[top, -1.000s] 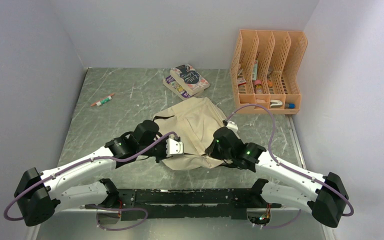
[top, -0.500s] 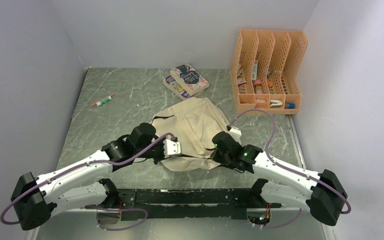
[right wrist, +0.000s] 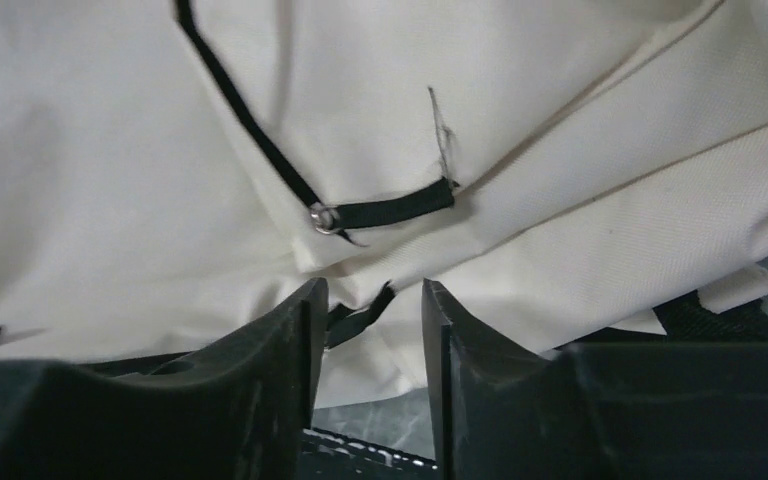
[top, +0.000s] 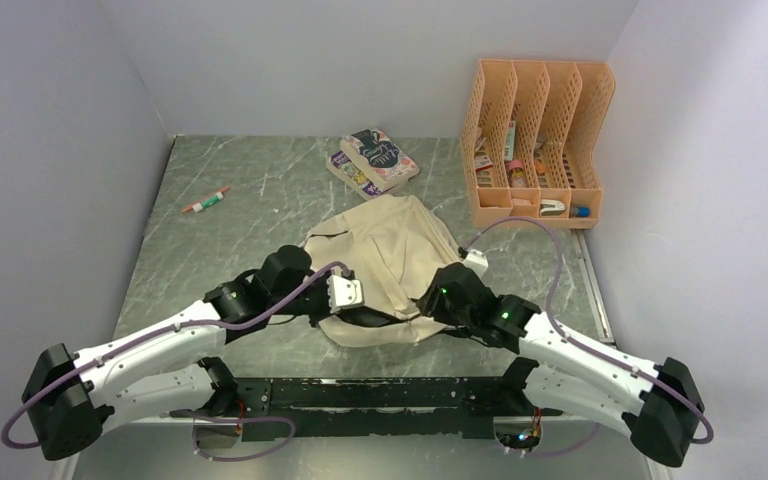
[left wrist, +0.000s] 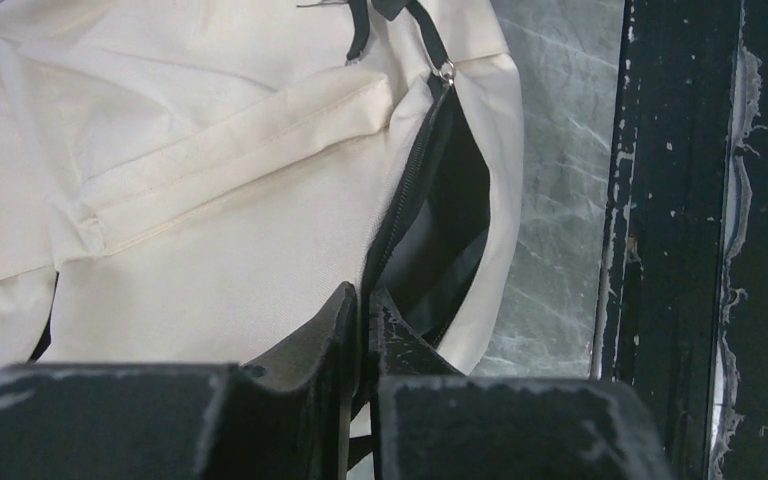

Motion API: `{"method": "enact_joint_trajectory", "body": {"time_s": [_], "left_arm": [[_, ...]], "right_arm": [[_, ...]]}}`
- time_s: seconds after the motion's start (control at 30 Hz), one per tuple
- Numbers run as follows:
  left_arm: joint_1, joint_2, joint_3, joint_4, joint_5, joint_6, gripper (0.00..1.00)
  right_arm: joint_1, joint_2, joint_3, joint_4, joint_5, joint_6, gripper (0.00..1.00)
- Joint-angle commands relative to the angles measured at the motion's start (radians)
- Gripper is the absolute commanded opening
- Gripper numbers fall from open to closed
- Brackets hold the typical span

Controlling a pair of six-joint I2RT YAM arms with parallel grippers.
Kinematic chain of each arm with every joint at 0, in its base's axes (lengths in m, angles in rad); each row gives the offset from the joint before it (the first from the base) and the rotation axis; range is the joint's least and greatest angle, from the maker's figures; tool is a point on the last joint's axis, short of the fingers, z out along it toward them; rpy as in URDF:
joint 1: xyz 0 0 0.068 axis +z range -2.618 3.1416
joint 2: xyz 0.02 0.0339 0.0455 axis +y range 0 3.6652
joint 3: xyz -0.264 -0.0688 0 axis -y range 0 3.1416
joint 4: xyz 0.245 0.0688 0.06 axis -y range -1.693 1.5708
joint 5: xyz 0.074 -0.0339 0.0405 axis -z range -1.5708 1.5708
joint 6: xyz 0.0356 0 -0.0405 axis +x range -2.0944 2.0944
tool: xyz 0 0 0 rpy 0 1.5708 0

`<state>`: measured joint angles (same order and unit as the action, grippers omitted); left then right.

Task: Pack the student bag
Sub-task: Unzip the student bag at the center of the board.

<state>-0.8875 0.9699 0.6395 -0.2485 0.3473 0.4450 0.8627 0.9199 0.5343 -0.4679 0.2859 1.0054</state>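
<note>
The beige student bag (top: 385, 255) lies flat in the middle of the table. Its near edge is unzipped and gapes, showing dark lining (left wrist: 452, 215). My left gripper (top: 352, 298) is shut on the bag's zipper edge (left wrist: 400, 210) beside this opening; in the left wrist view its fingers (left wrist: 330, 330) pinch the fabric. My right gripper (top: 428, 300) is at the bag's near right side. In the right wrist view it (right wrist: 372, 295) is open, with the bag's fabric (right wrist: 520, 120) and a black zipper pull strap (right wrist: 358, 322) just past its tips.
An orange file organizer (top: 538, 140) with small items stands at the back right. Two books (top: 373, 160) lie behind the bag. A pen (top: 205, 201) lies at the back left. A black rail (top: 380, 392) runs along the near edge.
My left gripper has stayed at the bag's edge, and the near opening now gapes dark. My right gripper has shifted along the bag's near right edge.
</note>
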Motion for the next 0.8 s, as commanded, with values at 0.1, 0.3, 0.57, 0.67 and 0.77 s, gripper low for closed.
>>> {"method": "enact_joint_trajectory", "body": {"time_s": [0.1,0.3,0.57,0.67,0.77], "left_arm": [[-0.002,0.024,0.032,0.060,-0.027,-0.019,0.22],[-0.001,-0.065,0.004,0.135,-0.141,-0.130,0.63],[-0.001,-0.176,-0.027,0.229,-0.519,-0.517,0.97],[0.024,-0.161,0.076,0.002,-0.779,-0.759,0.97],[0.111,-0.140,0.154,-0.146,-0.824,-0.874,0.97]], "right_arm": [[-0.005,-0.162,-0.017,0.117,-0.023,-0.141,0.60],[-0.006,-0.272,-0.024,0.203,0.005,-0.237,0.66],[-0.006,-0.229,0.042,0.264,0.055,-0.379,0.67],[-0.006,-0.168,0.109,0.264,-0.027,-0.488,0.70],[-0.005,-0.051,0.200,0.239,-0.109,-0.573,0.71]]}}
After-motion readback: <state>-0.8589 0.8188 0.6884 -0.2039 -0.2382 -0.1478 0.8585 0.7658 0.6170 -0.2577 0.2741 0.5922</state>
